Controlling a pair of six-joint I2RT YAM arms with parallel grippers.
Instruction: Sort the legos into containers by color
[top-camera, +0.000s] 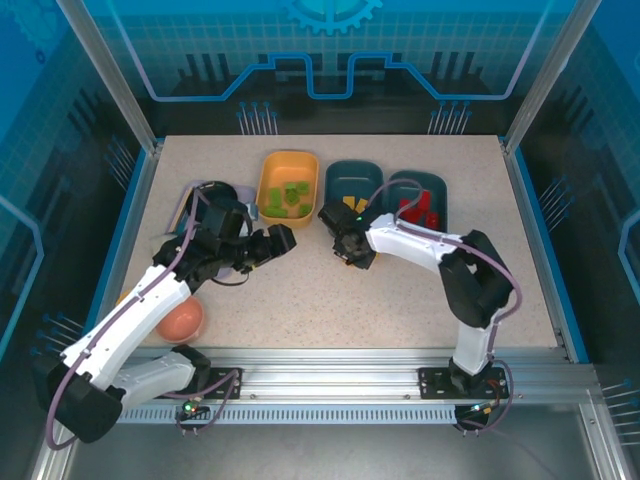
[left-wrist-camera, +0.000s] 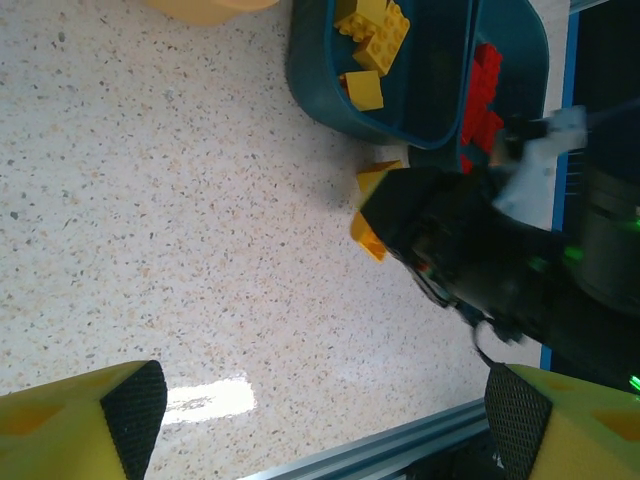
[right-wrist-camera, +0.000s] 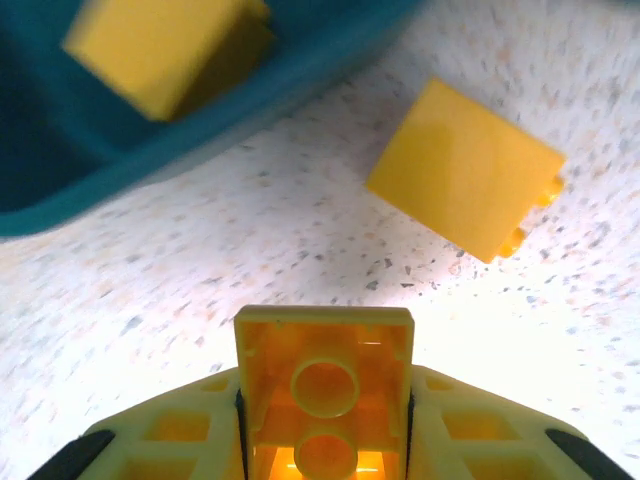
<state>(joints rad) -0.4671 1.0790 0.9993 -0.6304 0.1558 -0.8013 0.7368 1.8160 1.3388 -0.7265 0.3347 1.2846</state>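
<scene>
Legos are lying grouped by color in the top external view: green bricks are sitting in the yellow-orange tub just left of the middle teal tub, yellow bricks are resting inside that middle tub, and red bricks are filling the second teal tub just beside its right wall. The right gripper is hanging low just in front of the middle tub, and the left gripper is hovering to its front-left. In the left wrist view, the left jaws are standing wide apart over the speckled tabletop, pointing toward the middle tub. In the right wrist view, the right jaws are clamping the held yellow brick by its two sides, its hollow underside facing the camera, while a loose yellow brick is lying on the tabletop near the middle tub's outer wall.
</scene>
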